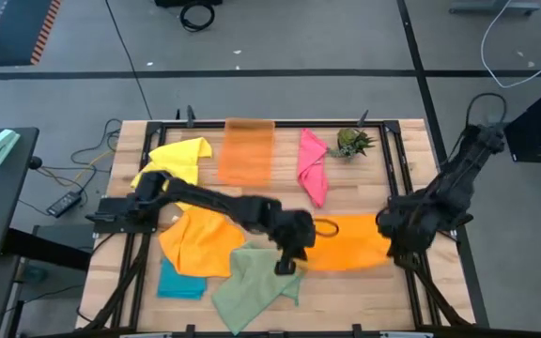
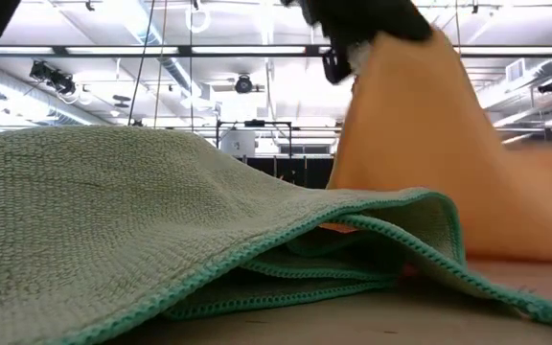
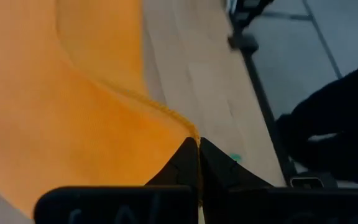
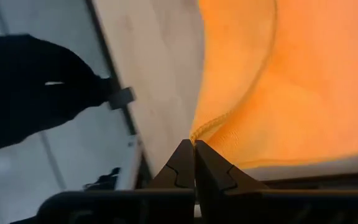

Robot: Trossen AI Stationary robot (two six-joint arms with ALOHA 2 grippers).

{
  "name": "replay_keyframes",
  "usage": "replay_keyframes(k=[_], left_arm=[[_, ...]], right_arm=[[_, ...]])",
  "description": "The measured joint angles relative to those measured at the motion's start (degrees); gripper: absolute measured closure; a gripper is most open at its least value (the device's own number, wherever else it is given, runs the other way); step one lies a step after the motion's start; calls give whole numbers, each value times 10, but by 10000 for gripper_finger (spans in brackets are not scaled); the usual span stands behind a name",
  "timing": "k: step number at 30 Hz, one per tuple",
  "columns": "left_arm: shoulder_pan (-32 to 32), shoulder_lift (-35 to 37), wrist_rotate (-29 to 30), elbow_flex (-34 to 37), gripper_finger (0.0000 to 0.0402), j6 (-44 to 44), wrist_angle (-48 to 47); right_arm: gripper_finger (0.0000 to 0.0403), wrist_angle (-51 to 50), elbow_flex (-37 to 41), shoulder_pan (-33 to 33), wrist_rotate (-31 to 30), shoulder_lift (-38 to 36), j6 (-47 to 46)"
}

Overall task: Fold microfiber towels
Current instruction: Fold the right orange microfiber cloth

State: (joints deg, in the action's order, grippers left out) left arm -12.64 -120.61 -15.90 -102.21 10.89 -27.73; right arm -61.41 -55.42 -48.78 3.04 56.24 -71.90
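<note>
Both my grippers pinch the orange towel, held stretched between them above the table's front right.

My left gripper is clamped tight on one edge of it, my right gripper on the opposite edge, each set of fingers fully closed on the hem. I see the sage green towel crumpled just beside the left gripper, a second orange towel and a teal one farther left, the yellow towel and pink towel toward the back, flanking the flat orange sheet.
</note>
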Motion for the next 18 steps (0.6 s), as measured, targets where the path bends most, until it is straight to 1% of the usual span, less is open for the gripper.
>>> replay_keyframes(k=[2, 5, 7, 10, 15, 18], left_arm=[[-16, -13, 0, 0, 392, 28, 31], [-39, -20, 2, -2, 375, 52, 33], [-55, -21, 13, -1, 355, 54, -6], [-80, -22, 60, -1, 320, 67, -57], [-118, -22, 138, -1, 264, 84, -128], [-135, -22, 208, -1, 243, 95, -159]], right_arm=[[400, 26, 19, -23, -3, 8, -35], [400, 33, 35, -49, -9, 23, -83], [400, 34, 42, -62, -9, 32, -109], [400, 45, 45, -75, -8, 43, -130], [400, 66, 39, -85, -6, 58, -138], [400, 83, 38, -85, -11, 66, -148]])
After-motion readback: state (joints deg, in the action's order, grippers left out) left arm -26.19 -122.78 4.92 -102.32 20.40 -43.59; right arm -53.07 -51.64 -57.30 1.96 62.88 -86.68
